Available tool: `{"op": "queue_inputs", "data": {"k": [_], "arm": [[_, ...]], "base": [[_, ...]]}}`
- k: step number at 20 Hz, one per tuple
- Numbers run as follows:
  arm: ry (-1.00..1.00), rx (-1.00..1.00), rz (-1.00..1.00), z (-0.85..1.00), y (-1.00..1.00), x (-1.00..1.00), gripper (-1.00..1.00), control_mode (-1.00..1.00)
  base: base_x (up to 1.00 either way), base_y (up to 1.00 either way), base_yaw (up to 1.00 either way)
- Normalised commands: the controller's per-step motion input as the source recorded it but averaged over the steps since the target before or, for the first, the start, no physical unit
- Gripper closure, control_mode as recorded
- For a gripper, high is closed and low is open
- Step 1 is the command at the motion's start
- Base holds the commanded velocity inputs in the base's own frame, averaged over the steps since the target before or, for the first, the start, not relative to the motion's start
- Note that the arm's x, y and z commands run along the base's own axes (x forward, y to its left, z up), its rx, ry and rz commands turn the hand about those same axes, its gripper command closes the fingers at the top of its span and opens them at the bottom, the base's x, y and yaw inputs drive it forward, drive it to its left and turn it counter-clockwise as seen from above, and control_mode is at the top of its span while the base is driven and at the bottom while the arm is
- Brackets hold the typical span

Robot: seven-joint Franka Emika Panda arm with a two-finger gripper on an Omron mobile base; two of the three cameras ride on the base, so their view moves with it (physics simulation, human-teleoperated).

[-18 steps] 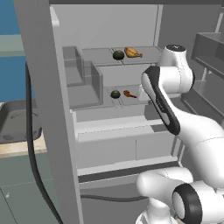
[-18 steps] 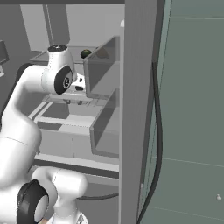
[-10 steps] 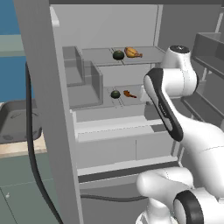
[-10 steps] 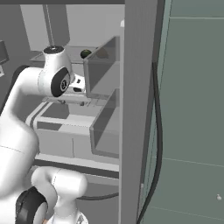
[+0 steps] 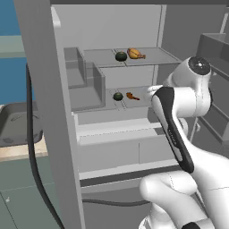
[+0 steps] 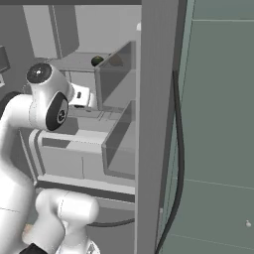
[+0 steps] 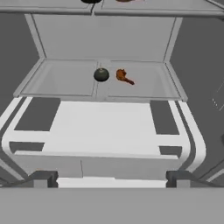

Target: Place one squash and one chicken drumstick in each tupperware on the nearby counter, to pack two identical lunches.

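Observation:
An open fridge holds the food. On its upper shelf a dark-green squash (image 5: 120, 56) lies beside a golden chicken drumstick (image 5: 135, 53). One shelf lower, a second squash (image 5: 117, 96) (image 7: 101, 75) sits just left of a thin reddish drumstick (image 5: 131, 95) (image 7: 123, 76), slightly apart from it. My gripper (image 7: 111, 179) is open and empty, level with the lower shelf and well short of the two items. A strip of the beige counter (image 5: 18, 151) shows at the left. A tupperware is in view.
The fridge's open door edge (image 5: 44, 112) (image 6: 154, 124) stands as a tall grey panel at my side, with a black cable (image 5: 33, 147) hanging along it. White drawers (image 7: 100, 127) lie below the lower shelf. A dark grey tupperware stands on the counter.
The arm's upper joints have shifted slightly right and back from the shelves. Both squashes and both drumsticks lie where they were.

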Motion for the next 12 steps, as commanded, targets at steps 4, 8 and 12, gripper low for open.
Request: {"op": "queue_inputs", "data": {"k": [4, 8, 12], "arm": [[-0.16, 0.0, 0.0, 0.76, 0.18, 0.0, -1.0, -1.0], [-0.02, 0.0, 0.0, 0.73, 0.24, 0.01, -1.0, -1.0], [0.04, 0.02, 0.0, 0.59, 0.04, 0.16, -1.0, -1.0]], "base": [[0.0, 0.0, 0.0], [0.0, 0.0, 0.0], [0.0, 0.0, 0.0]]}}
